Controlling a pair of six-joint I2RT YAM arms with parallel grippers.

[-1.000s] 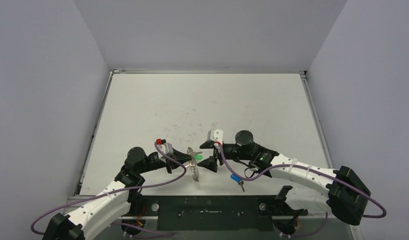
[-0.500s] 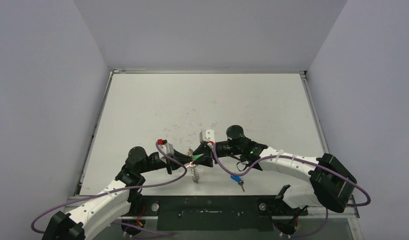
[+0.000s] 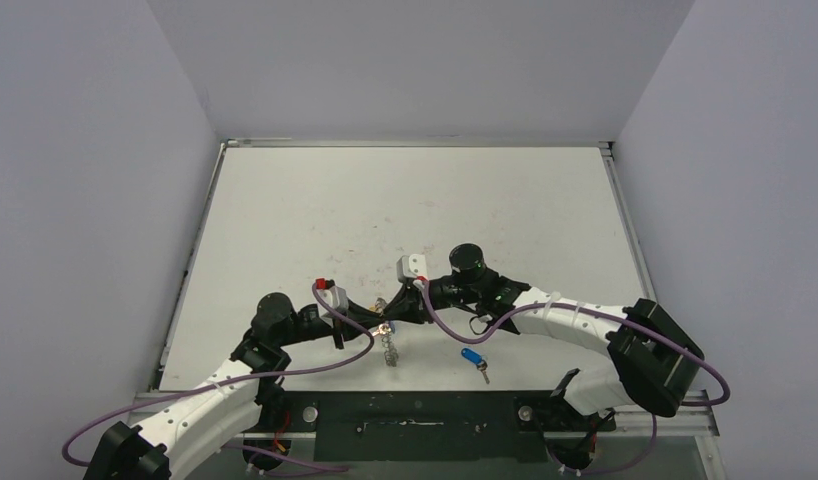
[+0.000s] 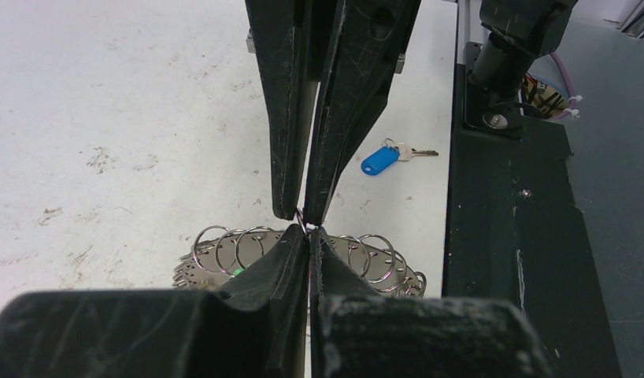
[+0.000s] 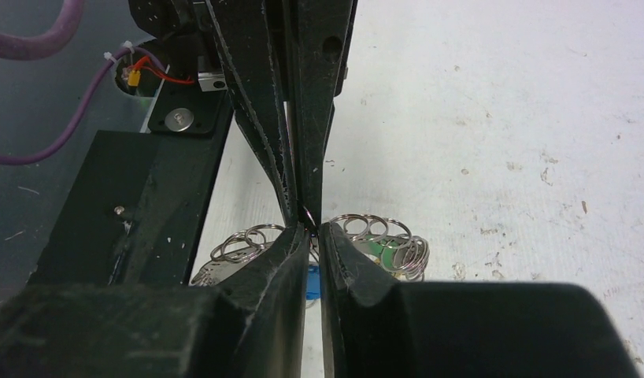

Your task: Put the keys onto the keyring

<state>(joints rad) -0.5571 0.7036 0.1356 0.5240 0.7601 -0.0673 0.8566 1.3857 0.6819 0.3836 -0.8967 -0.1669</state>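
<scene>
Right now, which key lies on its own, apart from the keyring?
The blue-tagged key, lying alone on the table; the green-tagged one sits among the keyring's loops.

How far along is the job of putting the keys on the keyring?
Done, perhaps: a green tag lies among the keyring loops; whether it is threaded is unclear. In hand: left gripper and right gripper pinch one loop together. To do: a blue key lies loose on the table.
</scene>
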